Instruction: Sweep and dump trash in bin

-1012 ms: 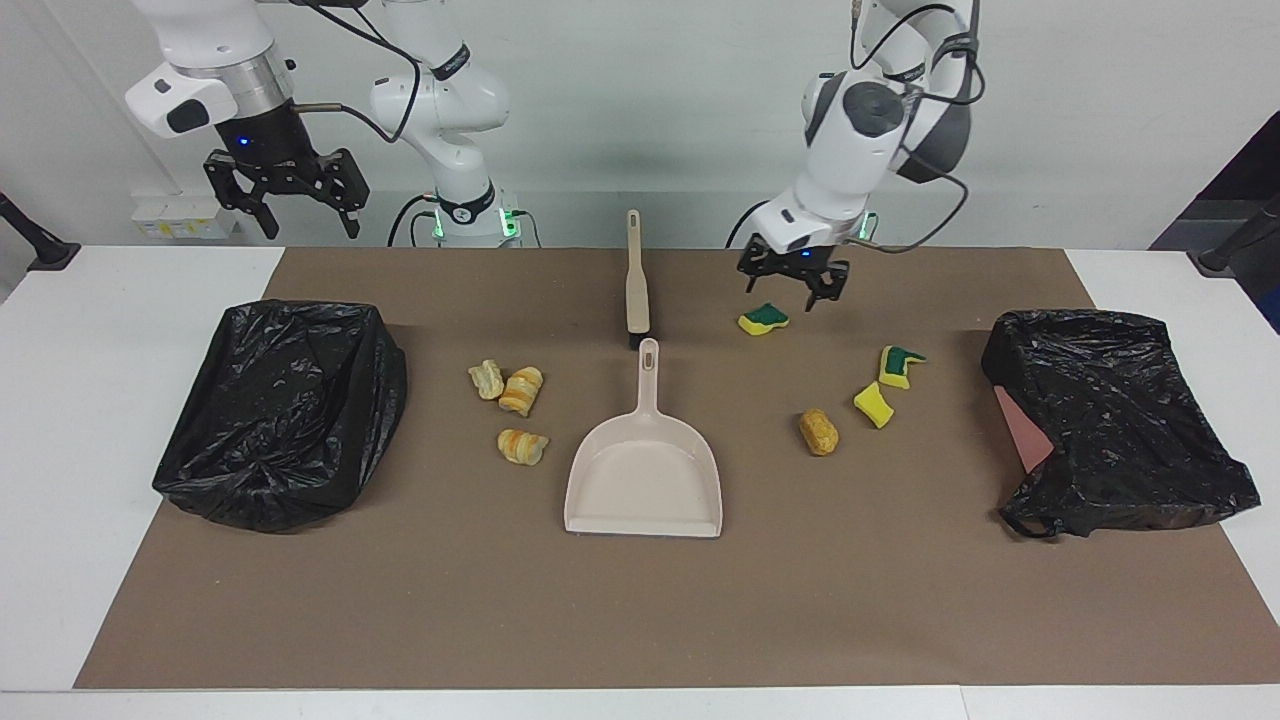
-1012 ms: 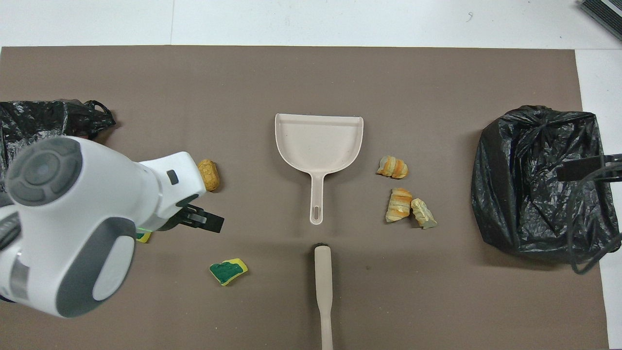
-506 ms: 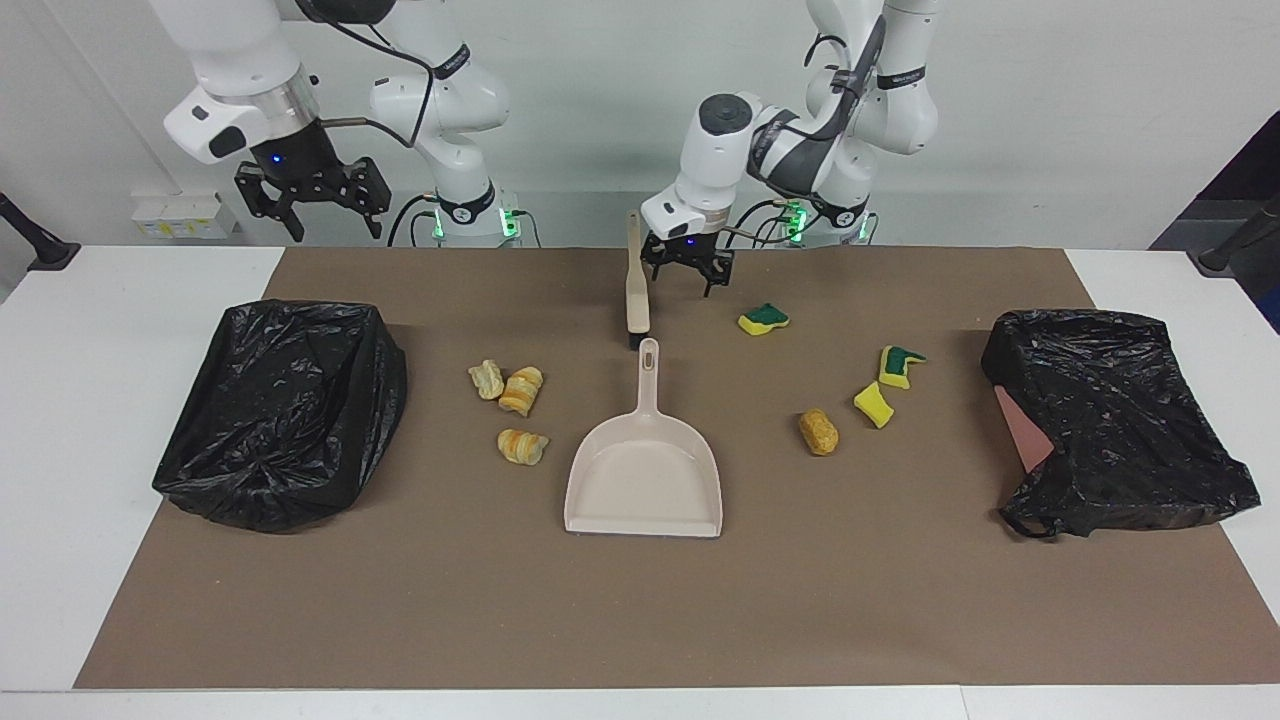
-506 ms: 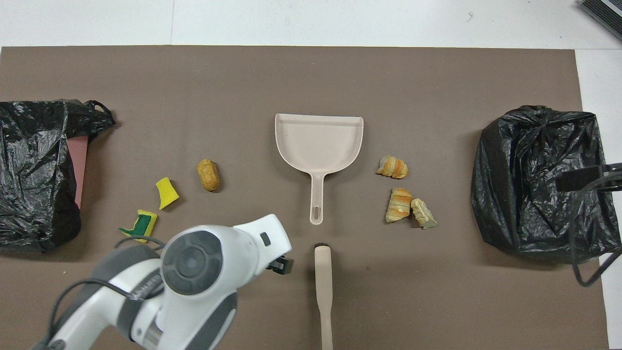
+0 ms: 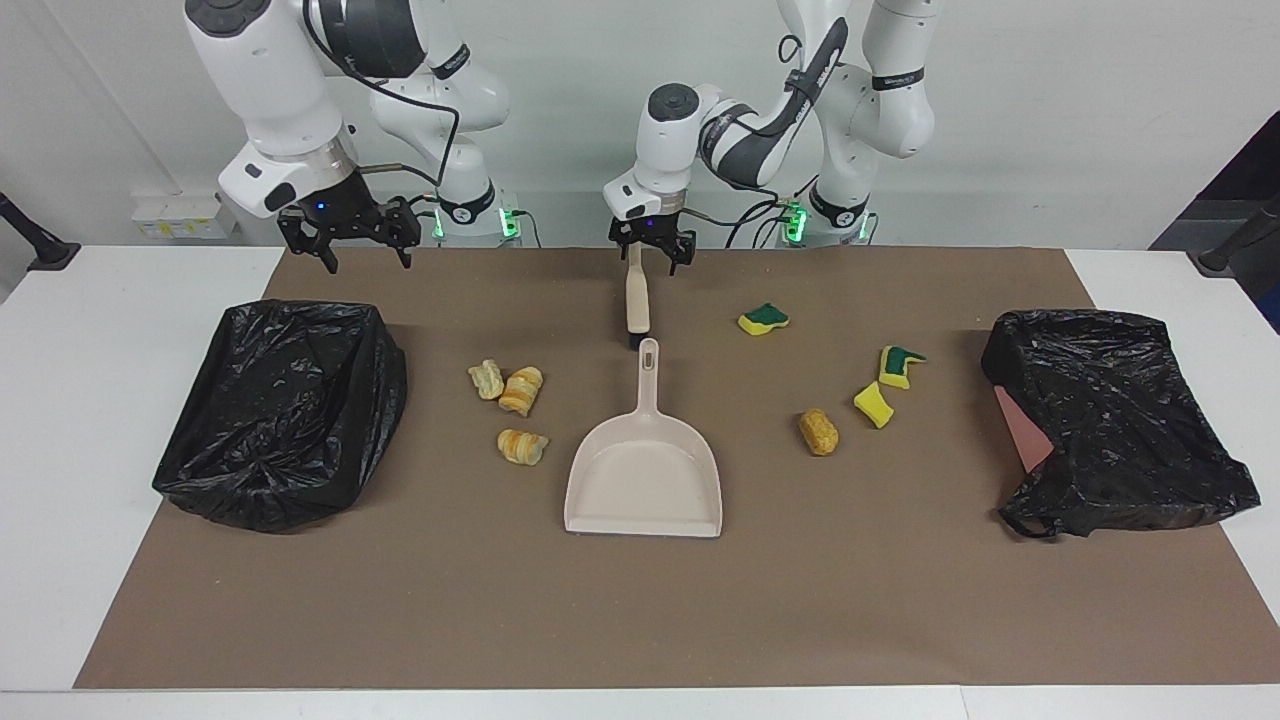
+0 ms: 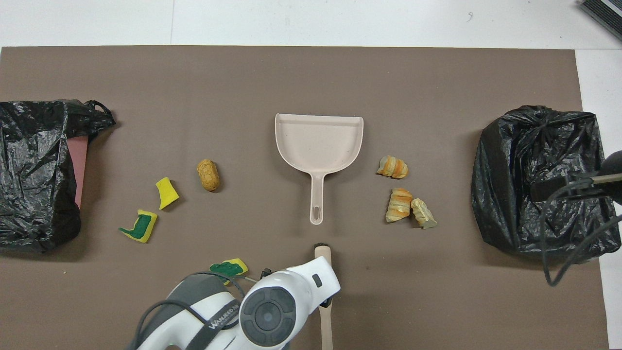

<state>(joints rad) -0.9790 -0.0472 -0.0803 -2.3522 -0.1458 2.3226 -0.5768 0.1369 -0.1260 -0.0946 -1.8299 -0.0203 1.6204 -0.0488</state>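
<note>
Lying scattered on the brown mat, the trash has not moved: three bread-like pieces [image 5: 510, 404] toward the right arm's end, three sponge bits [image 5: 884, 384] and one golden lump [image 5: 818, 431] toward the left arm's end, seven in all. Between them sit one dustpan [image 5: 645, 470] and one brush [image 5: 637, 290]. The left claw [image 5: 653, 253], wide open and holding nothing, has swung over from the nearest sponge bit to the brush handle. The right claw [image 5: 350, 240], open and empty, has shifted inward and lower. Two black-bagged bins [image 5: 285, 410] flank the counter [image 5: 90, 360].
</note>
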